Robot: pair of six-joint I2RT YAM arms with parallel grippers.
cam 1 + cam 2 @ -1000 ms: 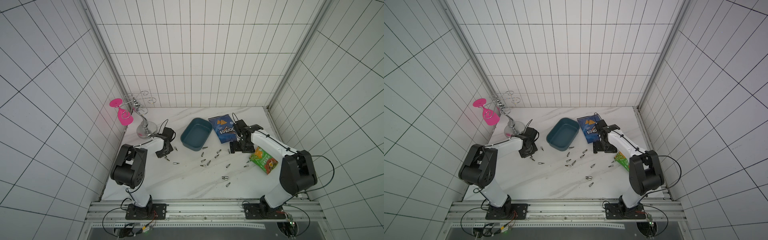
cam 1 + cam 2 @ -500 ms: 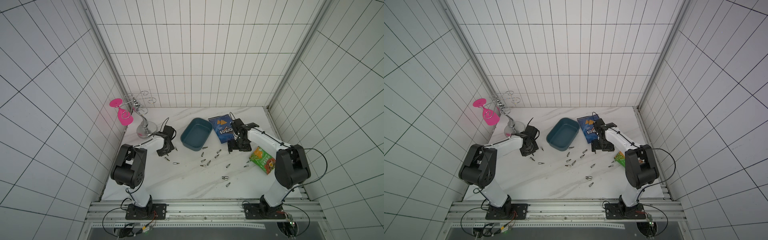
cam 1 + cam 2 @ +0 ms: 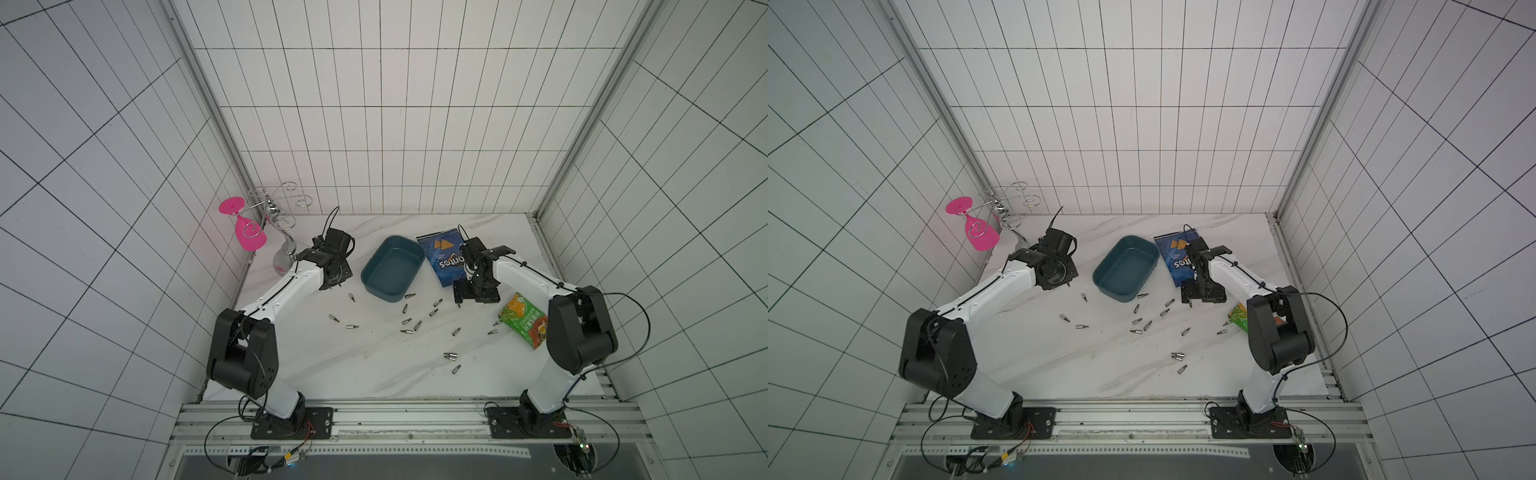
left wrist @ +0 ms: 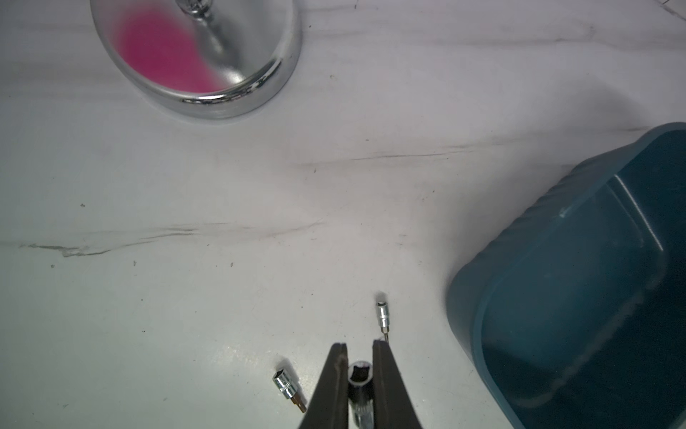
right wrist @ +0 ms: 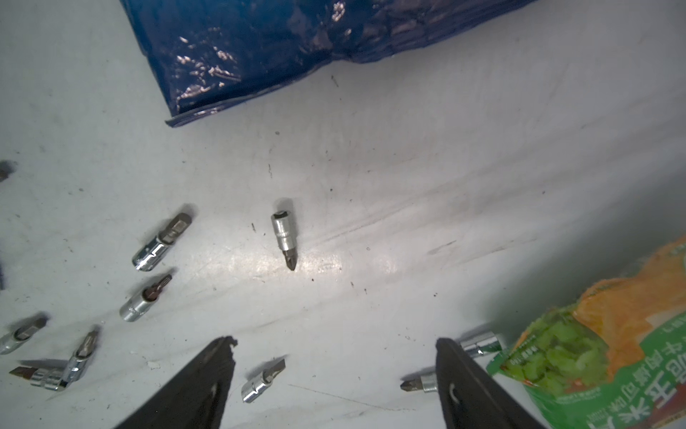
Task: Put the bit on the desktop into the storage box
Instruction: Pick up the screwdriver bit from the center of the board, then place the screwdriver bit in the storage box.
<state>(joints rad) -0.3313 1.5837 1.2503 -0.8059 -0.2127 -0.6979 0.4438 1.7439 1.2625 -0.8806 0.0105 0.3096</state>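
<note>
left gripper [image 4: 359,345]: fingers are squeezing narrow on a small silver socket bit [image 4: 361,377], near the shallow dark teal plastic storage box [image 4: 557,282] | right gripper [image 5: 334,343]: fingers are standing wide apart above the white marbled desktop [image 5: 408,167], a silver cross-tip bit [image 5: 285,237] is lying just beyond their tips | more silver bits [image 3: 406,321] are lying scattered beside the box

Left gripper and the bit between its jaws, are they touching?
Touching. The left wrist view shows the left gripper shut on a silver bit, both jaws pressed against its sides with no gap.
</note>
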